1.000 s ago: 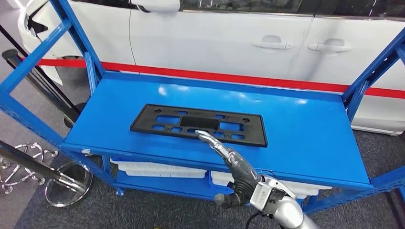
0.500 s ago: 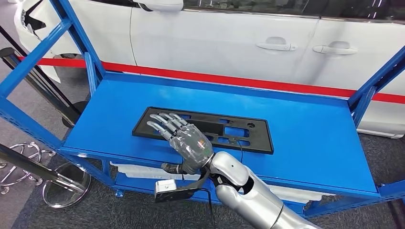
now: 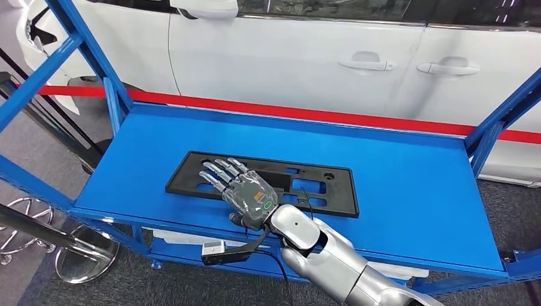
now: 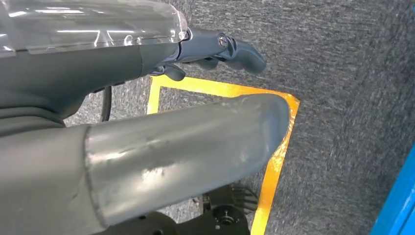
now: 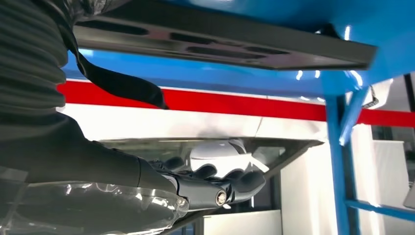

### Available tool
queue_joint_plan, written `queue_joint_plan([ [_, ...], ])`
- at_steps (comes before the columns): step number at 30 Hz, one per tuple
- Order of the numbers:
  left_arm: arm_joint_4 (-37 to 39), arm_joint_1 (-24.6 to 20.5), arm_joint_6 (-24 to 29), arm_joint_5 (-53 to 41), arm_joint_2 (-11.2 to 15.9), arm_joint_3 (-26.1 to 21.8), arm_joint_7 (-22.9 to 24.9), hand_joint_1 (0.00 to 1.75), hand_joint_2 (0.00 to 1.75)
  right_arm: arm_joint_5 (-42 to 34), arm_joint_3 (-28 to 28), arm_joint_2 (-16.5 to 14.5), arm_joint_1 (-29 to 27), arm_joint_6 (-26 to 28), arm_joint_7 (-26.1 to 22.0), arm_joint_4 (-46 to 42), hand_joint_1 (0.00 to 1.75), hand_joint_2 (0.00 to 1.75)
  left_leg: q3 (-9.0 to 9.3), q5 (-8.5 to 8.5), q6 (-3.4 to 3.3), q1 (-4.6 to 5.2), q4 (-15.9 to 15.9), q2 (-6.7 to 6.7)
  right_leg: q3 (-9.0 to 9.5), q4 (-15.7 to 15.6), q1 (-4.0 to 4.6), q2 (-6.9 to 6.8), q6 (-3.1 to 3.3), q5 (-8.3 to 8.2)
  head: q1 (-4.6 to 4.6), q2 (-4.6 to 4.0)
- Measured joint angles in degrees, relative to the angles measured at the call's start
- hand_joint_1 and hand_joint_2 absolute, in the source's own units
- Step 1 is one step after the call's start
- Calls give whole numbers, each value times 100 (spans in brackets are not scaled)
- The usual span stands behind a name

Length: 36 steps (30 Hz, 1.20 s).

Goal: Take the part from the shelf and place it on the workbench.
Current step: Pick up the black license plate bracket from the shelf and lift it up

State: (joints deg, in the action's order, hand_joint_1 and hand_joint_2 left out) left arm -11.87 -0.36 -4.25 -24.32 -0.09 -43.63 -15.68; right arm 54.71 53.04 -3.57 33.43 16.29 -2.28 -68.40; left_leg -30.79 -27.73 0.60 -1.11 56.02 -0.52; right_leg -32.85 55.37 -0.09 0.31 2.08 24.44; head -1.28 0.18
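Right robot hand (image 3: pixel 247 190) of mine lies flat, back upward, over the left half of the flat black rectangular plastic part with cut-out slots (image 3: pixel 319 185), a little left of the head view's centre. Its fingers (image 3: pixel 220 169) are stretched out and slightly apart, pointing toward the upper left of the frame across the part's surface; they grasp nothing, and I cannot tell whether they actually touch the plastic or hover just above it. My silver arm (image 3: pixel 332 258) runs down from the wrist to the bottom edge, right of centre, with a small grey camera block and black cable (image 3: pixel 224 252) hanging beside the wrist.

That part rests flat on the top level of the bright blue metal shelf (image 3: pixel 408 191), nearer the front edge than the back, its long side running across the frame. Blue uprights rise at the frame's left and right edges. Behind the shelf, across the upper frame, stands a white car with two door handles (image 3: pixel 395 57), and a red band (image 3: pixel 357 116) stretches in front of it. Dark grey carpet (image 3: pixel 38 280) shows in the lower left with a shiny chrome stand base (image 3: pixel 86 255) on it.

In the left wrist view my left robot hand (image 4: pixel 215 51) hangs over grey carpet marked with yellow floor tape (image 4: pixel 276 161); its dark fingers are open with nothing in them.
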Motion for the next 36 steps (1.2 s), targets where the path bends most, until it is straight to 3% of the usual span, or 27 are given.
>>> queue_joint_plan([
  [1, 0, -5, -2, -12, 1, -1, -7, 0, 0, 27, 10, -7, 8, -53, 4, 50, 0, 175, -126, -145, 19, -5, 272, 11, 49, -60, -18, 0, 29, 25, -2, 0],
  [3, 0, -5, -2, -38, 2, -2, -19, 0, 0, 97, 37, -9, 5, -161, 20, 164, 0, 175, -560, -481, 54, -19, 1121, 21, 74, -65, -6, -10, 66, 54, -4, 0],
  [5, 0, 13, -6, -65, 2, -4, -26, 0, 0, 177, 67, -7, -18, -216, 55, 273, 0, 175, -877, -540, 84, -22, 1619, 23, 82, -32, 4, -12, 77, 87, -5, 0],
  [6, 0, 19, -9, -77, 2, -6, -28, 0, 0, 223, 79, -6, -25, -227, 80, 326, 0, 175, -876, -393, 87, -22, 1527, 23, 92, -10, 5, -7, 72, 110, -5, 1],
  [7, 0, 21, -13, -91, 3, -9, -32, 0, 0, 276, 86, -6, -29, -231, 108, 376, 0, 175, -758, -154, 81, -23, 1205, 25, 110, 10, 4, -1, 62, 136, -5, 1],
  [9, 0, 13, -16, -120, 5, -26, -41, 0, 0, 421, 91, -6, -27, -226, 204, 482, 0, 175, -394, 245, 48, -11, 386, 23, 155, 30, 11, 7, 24, 183, -4, 0],
  [10, 0, 6, -17, -137, 6, -38, -49, 0, 0, 523, 91, -6, -23, -213, 281, 537, 0, 175, -262, 326, 22, 1, 110, 18, 160, 38, 18, 9, 1, 197, -4, -1],
  [12, 0, 3, -17, -175, 6, -61, -58, 0, 0, 810, 94, -6, -17, -162, 509, 663, 0, 175, -189, 305, -26, 29, -24, 10, 146, 46, 34, 12, -39, 204, -4, -1],
  [15, 0, 8, -10, -227, 1, -93, -65, 0, 0, 1337, 84, -5, -11, 6, 973, 889, 0, 175, -184, 311, -109, -6, -56, 16, 119, 147, 35, 10, -118, 298, -2, -1],
  [17, 0, 5, -4, -265, -4, -117, -69, 0, 0, 1568, 27, -4, -14, 155, 1209, 1045, 0, 175, -171, 320, -168, -29, -76, 30, -96, 641, 17, 3, -178, 605, -1, -1],
  [19, 0, 4, 0, -305, -4, -150, -74, 0, 0, 1680, -77, -4, -37, 319, 1335, 1208, 0, 175, -174, 319, -198, -28, -73, 39, -512, 1503, -8, -2, -216, 993, -1, -1],
  [20, 0, 5, 1, -327, -4, -169, -75, 0, 0, 1717, -142, -4, -52, 411, 1381, 1291, 0, 175, -173, 317, -200, -28, -71, 42, -671, 1814, -22, -2, -229, 1077, -1, -1],
  [21, 0, 7, 0, -354, -4, -187, -75, 0, 0, 1753, -217, -4, -64, 510, 1435, 1379, 0, 175, -169, 314, -198, -28, -66, 42, -742, 1935, -37, -3, -238, 1051, -1, -1],
  [22, 0, 7, -3, -381, -4, -199, -75, 0, 0, 1788, -303, -4, -72, 606, 1493, 1465, 0, 175, -159, 309, -194, -28, -63, 39, -674, 1774, -50, -4, -238, 896, -1, 0],
  [25, 0, 1, -28, -483, -4, -217, -78, 0, 0, 1915, -638, -7, -73, 902, 1690, 1702, 0, 175, -121, 291, -154, -24, -56, 21, -68, 505, -52, -18, -204, 301, -1, 0],
  [26, 0, 0, -36, -515, -4, -223, -80, 0, 0, 1957, -766, -8, -71, 978, 1733, 1771, 7, 175, -120, 288, -125, -18, -55, 16, 60, 229, -37, -20, -189, 218, -2, -1],
  [28, 0, -2, -48, -559, -3, -239, -83, 0, 0, 2019, -1008, -9, -70, 1060, 1770, 1886, 82, 175, -124, 294, -54, -11, -63, 11, 108, 97, 0, -10, -160, 199, -2, -1],
  [30, 0, -2, -57, -584, 1, -252, -86, 0, 0, 2054, -1241, -9, -67, 1079, 1780, 1970, 161, 175, -126, 271, 14, -26, -54, 17, 116, 62, -16, -4, -92, 168, -2, -1],
  [32, 0, -4, -65, -589, 8, -266, -94, 0, 0, 2060, -1432, -11, -74, 1073, 1764, 2031, 170, 175, -260, 29, 58, -38, 278, 26, 132, 15, -44, -12, -15, 132, -3, -1],
  [34, 0, -4, -79, -596, 19, -299, -114, 0, 0, 2052, -1562, -10, -115, 1052, 1724, 2066, 171, 175, -591, -392, 82, -40, 1050, 31, 126, 18, -32, -23, 17, 129, -3, -1],
  [36, 0, 8, -104, -616, 27, -336, -140, 0, 0, 2039, -1670, -9, -174, 1034, 1673, 2081, 171, 175, -840, -580, 97, -40, 1622, 31, 113, 40, -14, -28, 24, 135, -3, -1],
])
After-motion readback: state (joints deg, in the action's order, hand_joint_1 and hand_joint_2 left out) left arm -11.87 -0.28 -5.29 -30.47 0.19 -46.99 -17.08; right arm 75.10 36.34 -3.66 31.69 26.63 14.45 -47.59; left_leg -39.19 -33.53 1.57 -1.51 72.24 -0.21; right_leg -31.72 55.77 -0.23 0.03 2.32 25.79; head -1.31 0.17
